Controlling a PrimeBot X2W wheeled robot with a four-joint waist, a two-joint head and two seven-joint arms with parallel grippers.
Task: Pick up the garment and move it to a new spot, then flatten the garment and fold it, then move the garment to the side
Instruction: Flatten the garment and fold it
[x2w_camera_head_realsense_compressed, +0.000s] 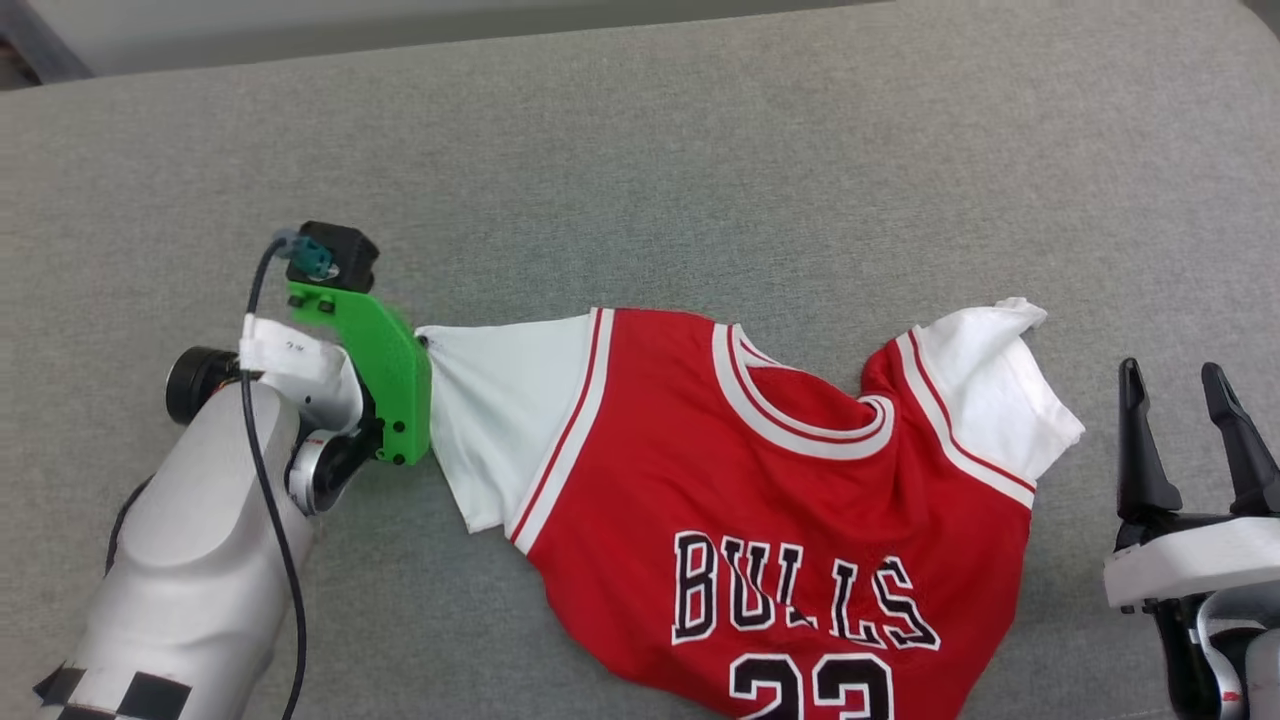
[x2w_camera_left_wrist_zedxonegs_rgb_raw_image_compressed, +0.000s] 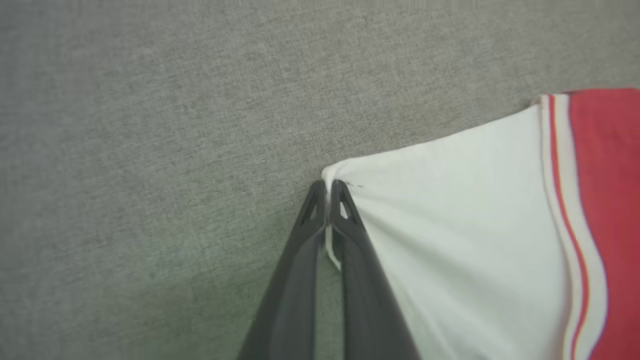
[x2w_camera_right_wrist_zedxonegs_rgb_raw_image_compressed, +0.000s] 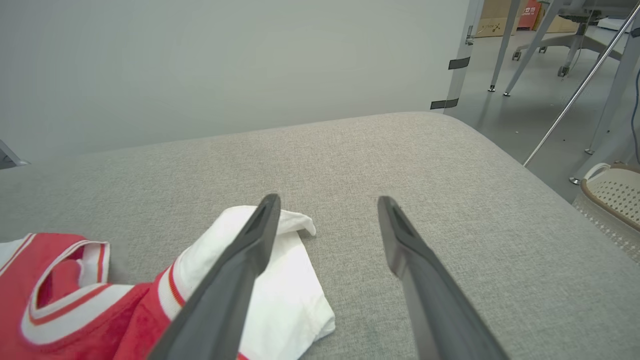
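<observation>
Fabric in grey covers the surface. Head view: the garment lies from centre to 5 o'clock, reading "BULLS" over a cut-off "23"; a green bracket meets its white sleeve at 9 o'clock; the right gripper stands spread at 4 o'clock. Left wrist view: the left gripper, pressed together, pinches the sleeve corner. Right wrist view: the other sleeve at 7 o'clock, pale wall at 12, metal legs at 1, a basket at 3.
</observation>
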